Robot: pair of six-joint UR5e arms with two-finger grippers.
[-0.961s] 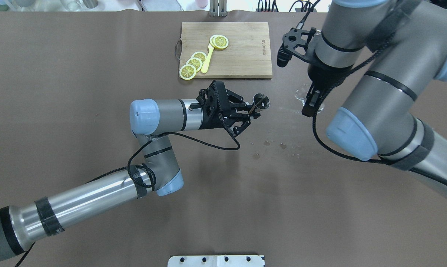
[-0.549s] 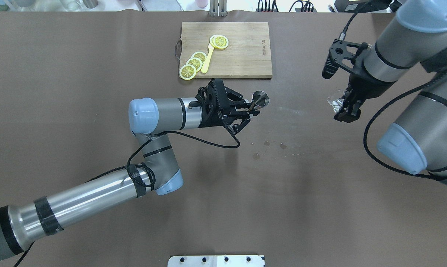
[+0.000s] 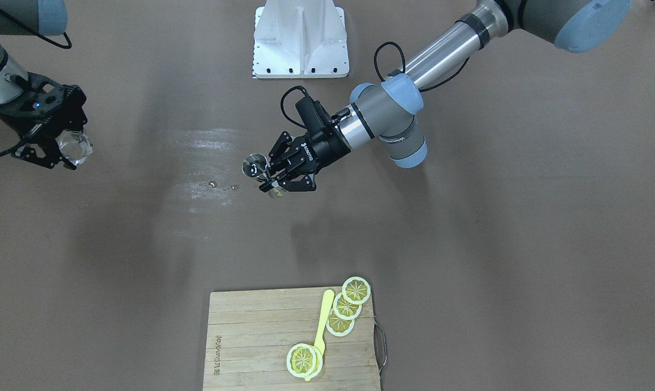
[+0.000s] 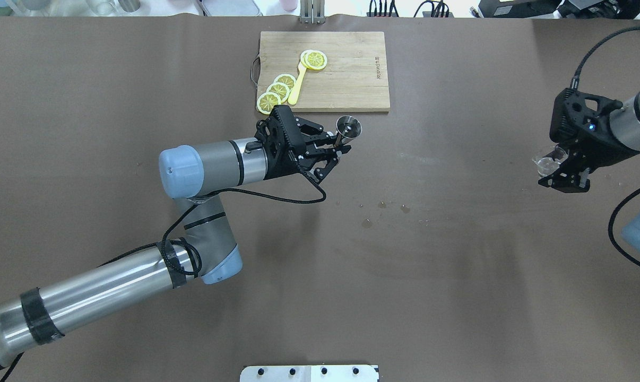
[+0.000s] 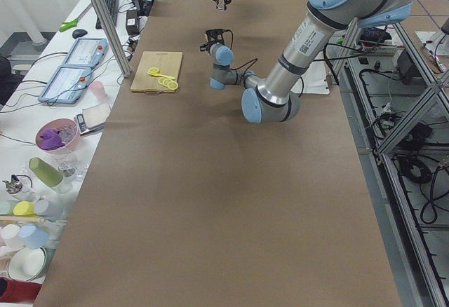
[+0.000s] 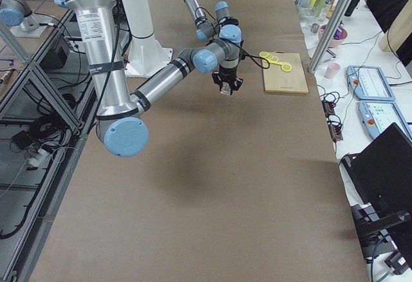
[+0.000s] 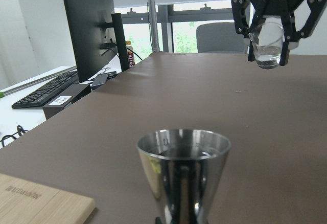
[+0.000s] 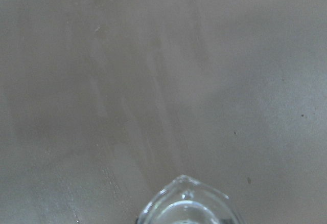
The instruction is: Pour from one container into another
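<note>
L tool (image 4: 338, 148) clamps jigger (image 4: 348, 127) upright; R tool (image 4: 559, 172) clamps glass (image 4: 546, 162).

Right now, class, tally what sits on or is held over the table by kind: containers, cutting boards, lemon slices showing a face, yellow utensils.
Containers: 2, the metal jigger and the glass
Cutting board: 1
Lemon slices: 4
Yellow utensil: 1
Total: 8

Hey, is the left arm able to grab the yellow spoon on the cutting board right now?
Probably not: the left gripper is shut on the metal jigger, so it has no free grip, though the yellow spoon lies near, unobstructed.
</note>
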